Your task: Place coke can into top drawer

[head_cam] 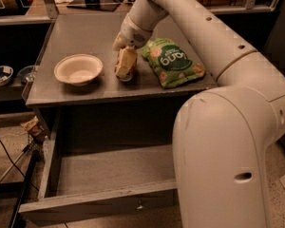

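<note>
The coke can (124,75) is held just above the grey counter (85,32) between the bowl and the green bag. Only a reddish sliver and its lower end show. My gripper (126,64) reaches down from the arm onto the can, its pale fingers (128,58) on either side and closed on it; the can is just lifting off the counter. Below the counter the top drawer (85,207) is pulled out, its grey inside bare, with a small metal knob (140,204) on the worn front panel. My arm's body hides the drawer's right part.
A white bowl (79,69) sits left of the can. A green snack bag (173,61) lies right of it. Small bowls (1,75) sit on a low shelf at the far left. Cables and a stand leg lie on the floor at the left.
</note>
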Tool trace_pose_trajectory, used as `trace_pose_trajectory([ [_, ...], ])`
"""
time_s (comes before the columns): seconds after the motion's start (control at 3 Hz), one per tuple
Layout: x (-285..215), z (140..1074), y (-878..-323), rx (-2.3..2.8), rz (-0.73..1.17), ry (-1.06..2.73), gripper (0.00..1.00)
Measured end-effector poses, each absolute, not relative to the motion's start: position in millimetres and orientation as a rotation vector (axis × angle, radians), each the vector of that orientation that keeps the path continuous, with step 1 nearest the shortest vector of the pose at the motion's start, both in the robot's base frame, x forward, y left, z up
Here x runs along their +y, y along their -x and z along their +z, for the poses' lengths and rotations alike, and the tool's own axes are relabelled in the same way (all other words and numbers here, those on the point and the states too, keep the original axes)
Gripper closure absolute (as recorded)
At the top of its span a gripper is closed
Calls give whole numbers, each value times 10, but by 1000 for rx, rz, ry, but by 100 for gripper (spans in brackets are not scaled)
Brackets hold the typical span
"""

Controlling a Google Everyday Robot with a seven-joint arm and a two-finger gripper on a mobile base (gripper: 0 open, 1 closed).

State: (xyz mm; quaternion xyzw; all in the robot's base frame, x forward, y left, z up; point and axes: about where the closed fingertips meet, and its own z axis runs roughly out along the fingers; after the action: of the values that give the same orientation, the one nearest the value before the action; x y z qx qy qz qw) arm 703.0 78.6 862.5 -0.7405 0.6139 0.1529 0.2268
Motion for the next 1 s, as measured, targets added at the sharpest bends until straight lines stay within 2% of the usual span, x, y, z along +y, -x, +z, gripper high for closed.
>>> trace_pose_trajectory([
  [1.0, 652, 8987, -6928, 1673, 451, 1999, 100],
])
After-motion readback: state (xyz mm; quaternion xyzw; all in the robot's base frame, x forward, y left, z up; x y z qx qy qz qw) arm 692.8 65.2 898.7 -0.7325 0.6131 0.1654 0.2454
